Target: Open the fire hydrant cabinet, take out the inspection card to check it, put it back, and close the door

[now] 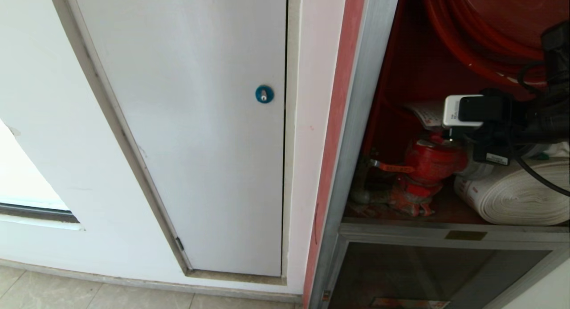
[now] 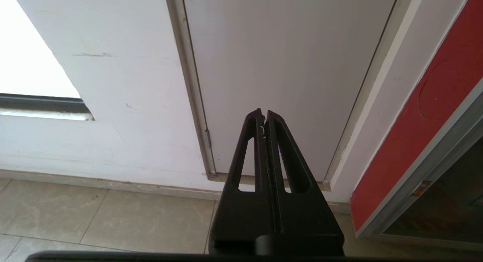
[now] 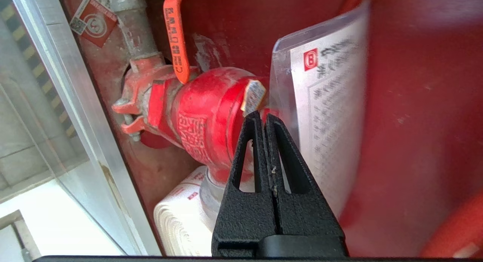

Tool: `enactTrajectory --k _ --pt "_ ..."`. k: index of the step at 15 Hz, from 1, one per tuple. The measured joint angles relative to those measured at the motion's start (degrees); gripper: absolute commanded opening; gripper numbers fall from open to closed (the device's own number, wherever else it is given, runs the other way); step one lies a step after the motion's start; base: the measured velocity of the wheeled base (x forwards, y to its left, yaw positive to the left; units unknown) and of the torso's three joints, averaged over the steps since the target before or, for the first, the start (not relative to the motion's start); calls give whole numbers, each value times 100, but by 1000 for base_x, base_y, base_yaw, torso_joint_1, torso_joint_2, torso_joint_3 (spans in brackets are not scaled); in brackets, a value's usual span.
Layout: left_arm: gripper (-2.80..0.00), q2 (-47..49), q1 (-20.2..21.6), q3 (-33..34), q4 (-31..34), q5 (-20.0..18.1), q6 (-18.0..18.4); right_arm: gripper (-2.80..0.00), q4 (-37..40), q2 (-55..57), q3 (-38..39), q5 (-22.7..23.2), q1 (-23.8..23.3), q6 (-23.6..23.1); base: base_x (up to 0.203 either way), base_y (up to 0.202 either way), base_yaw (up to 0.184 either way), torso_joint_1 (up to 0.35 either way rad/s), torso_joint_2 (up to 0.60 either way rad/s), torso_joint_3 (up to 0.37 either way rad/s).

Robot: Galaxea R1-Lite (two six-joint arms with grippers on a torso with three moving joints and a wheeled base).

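Note:
The fire hydrant cabinet (image 1: 356, 122) stands open, its red interior (image 3: 415, 103) exposed. The door is out of view. My right arm (image 1: 512, 117) reaches inside. In the right wrist view the right gripper (image 3: 263, 117) is shut, its tips just in front of the red hydrant valve (image 3: 203, 114) and right at the near edge of the inspection card (image 3: 332, 103). I cannot tell whether the tips pinch the clear sleeve. The white card (image 1: 423, 114) stands above the valve. My left gripper (image 2: 263, 114) is shut and empty, parked low before the white panel door.
A rolled white hose (image 1: 516, 193) lies right of the valve (image 1: 429, 166), with a red hose reel (image 1: 481, 28) above. The lower glass panel (image 1: 423, 273) sits under the cabinet ledge. Left of the cabinet is the white panel door (image 1: 200, 122) with a blue lock (image 1: 264, 94).

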Motion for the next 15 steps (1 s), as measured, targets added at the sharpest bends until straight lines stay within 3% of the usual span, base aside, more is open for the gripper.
enactTrajectory --k 9,15 --pt "-280 0 0 0 2 -1 0 -280 53 -110 52 -4 -5 -4 0 0 0 0 0 0" --pt "-280 0 0 0 0 0 0 -280 32 -538 532 18 -5 1 0 0 0 0 0 0"
